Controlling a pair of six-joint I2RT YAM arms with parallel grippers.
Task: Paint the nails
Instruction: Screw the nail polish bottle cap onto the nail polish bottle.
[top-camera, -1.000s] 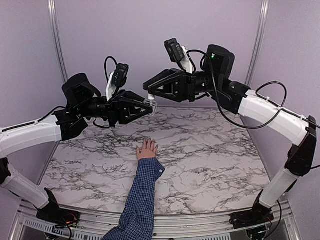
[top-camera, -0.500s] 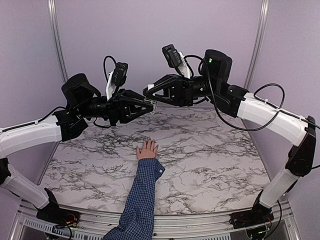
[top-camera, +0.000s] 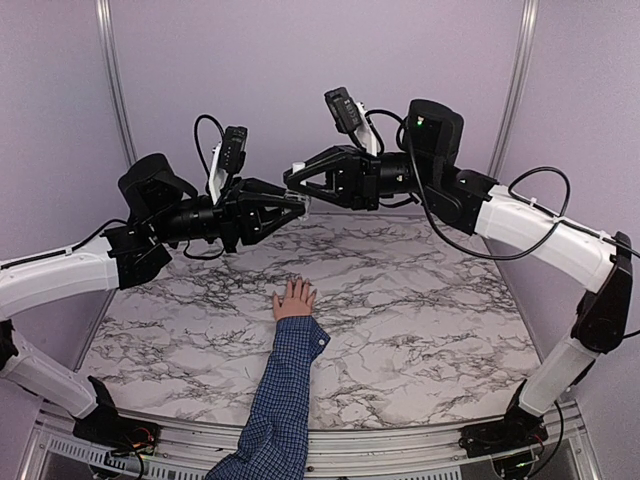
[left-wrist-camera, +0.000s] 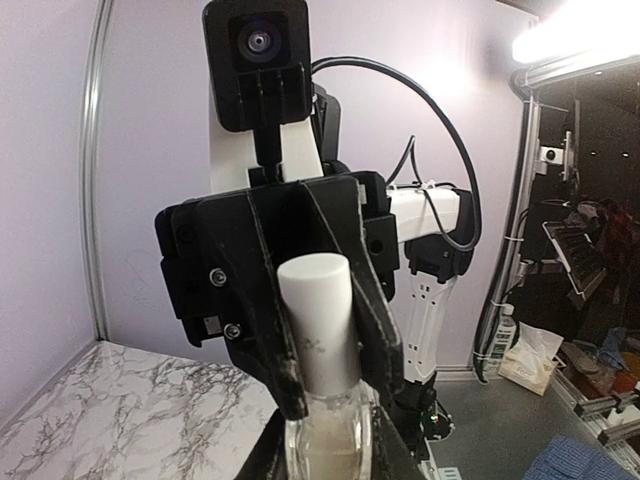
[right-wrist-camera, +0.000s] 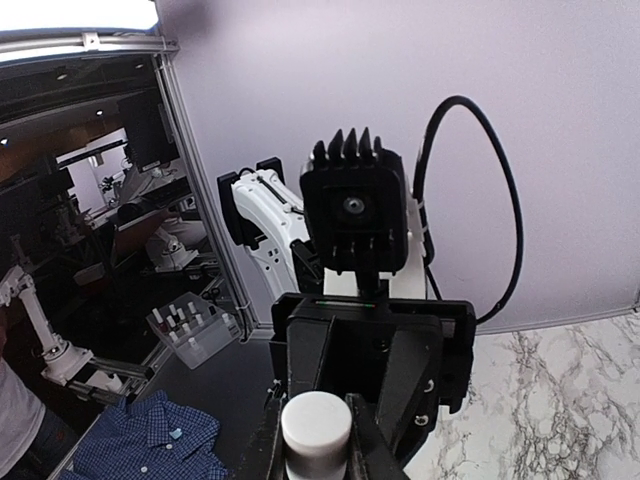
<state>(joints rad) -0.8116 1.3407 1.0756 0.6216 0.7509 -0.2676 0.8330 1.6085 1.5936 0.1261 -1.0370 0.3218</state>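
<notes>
A small hand (top-camera: 294, 298) lies flat on the marble table (top-camera: 430, 300), fingers spread, in a blue checked sleeve (top-camera: 285, 390). The nails (top-camera: 298, 285) are too tiny to make out. High above it the two arms meet tip to tip. My left gripper (top-camera: 298, 207) (left-wrist-camera: 332, 455) is shut on the glass body of a polish bottle (left-wrist-camera: 330, 440). My right gripper (top-camera: 295, 185) (right-wrist-camera: 318, 455) is shut on the bottle's white cap (left-wrist-camera: 315, 320) (right-wrist-camera: 316, 428). In the left wrist view the right fingers (left-wrist-camera: 275, 350) clamp the cap from both sides.
Metal frame posts (top-camera: 112, 80) stand at the back corners against the lilac wall. Off the table, the right wrist view shows a clear box of polish bottles (right-wrist-camera: 190, 325) and a blue checked shirt (right-wrist-camera: 150, 440). Both forearms arch over the table's sides.
The right gripper slid left over the cap and closed on it. The left gripper shifted slightly with the bottle. The hand has stayed still.
</notes>
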